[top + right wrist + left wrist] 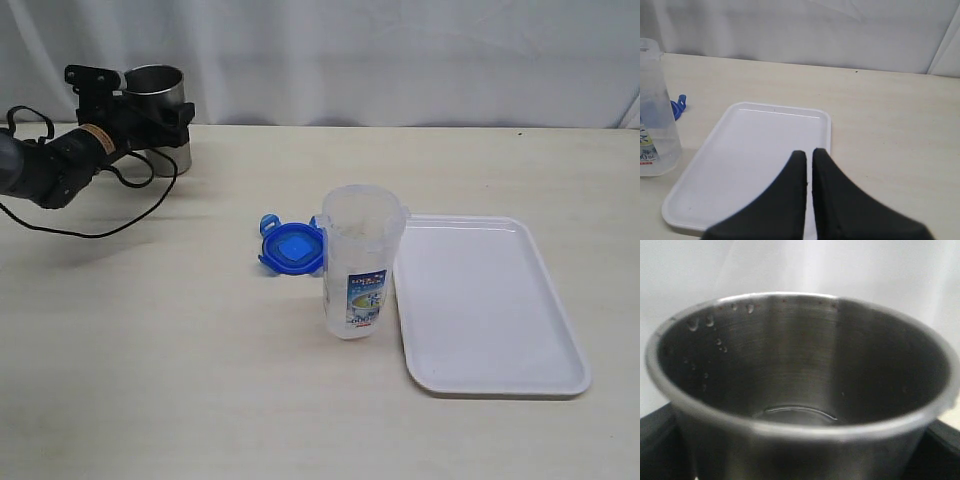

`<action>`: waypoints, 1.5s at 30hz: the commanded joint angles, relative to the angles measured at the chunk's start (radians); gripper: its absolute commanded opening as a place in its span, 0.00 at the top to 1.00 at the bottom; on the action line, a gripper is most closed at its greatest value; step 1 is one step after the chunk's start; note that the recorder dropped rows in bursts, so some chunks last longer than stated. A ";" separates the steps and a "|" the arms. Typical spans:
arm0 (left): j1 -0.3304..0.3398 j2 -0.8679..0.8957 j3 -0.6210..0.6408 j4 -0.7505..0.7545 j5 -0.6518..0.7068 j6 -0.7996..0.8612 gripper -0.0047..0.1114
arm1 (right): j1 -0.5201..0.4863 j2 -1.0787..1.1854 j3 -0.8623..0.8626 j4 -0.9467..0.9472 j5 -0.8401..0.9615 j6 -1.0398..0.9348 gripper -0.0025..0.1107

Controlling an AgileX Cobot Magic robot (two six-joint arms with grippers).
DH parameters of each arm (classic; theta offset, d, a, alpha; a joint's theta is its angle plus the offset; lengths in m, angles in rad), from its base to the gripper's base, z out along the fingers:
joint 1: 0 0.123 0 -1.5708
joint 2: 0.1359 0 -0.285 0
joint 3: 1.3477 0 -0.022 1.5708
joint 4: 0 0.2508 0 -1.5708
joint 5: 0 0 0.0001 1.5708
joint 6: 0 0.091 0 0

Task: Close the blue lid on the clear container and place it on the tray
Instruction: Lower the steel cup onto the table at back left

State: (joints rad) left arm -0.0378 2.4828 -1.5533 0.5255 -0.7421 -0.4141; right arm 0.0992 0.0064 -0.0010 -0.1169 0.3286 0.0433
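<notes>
The clear container [357,265] stands upright and uncovered mid-table, just left of the white tray [480,300]. The blue lid [290,248] lies flat on the table, a little behind and to the left of the container. At the far left my left gripper [150,115] is closed around a steel cup [160,85] that stands on the table. The cup [800,365] fills the left wrist view, with a black finger [655,440] at each side. My right gripper [809,152] is shut and empty, on the near side of the tray. The same view shows the container [652,100] and a bit of lid [679,106].
A white curtain hangs behind the table's far edge. A black cable [100,230] hangs in the air below the left arm. Bare tabletop lies in front of the container and to the right of the tray.
</notes>
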 commanded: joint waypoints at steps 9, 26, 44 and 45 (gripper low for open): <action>-0.003 -0.019 -0.017 -0.010 -0.025 -0.002 0.89 | -0.004 -0.006 0.001 0.001 -0.009 -0.006 0.94; -0.003 -0.055 -0.017 0.068 0.061 -0.042 0.34 | -0.004 -0.006 0.001 0.001 -0.009 -0.006 0.94; -0.003 -0.071 -0.017 0.163 0.081 -0.111 0.09 | -0.004 -0.006 0.001 0.001 -0.009 -0.006 0.94; -0.003 -0.070 -0.017 0.176 0.083 -0.111 0.09 | -0.004 -0.006 0.001 0.001 -0.009 -0.006 0.94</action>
State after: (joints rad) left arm -0.0378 2.4222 -1.5656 0.6781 -0.6473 -0.5104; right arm 0.0992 0.0064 -0.0010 -0.1169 0.3286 0.0433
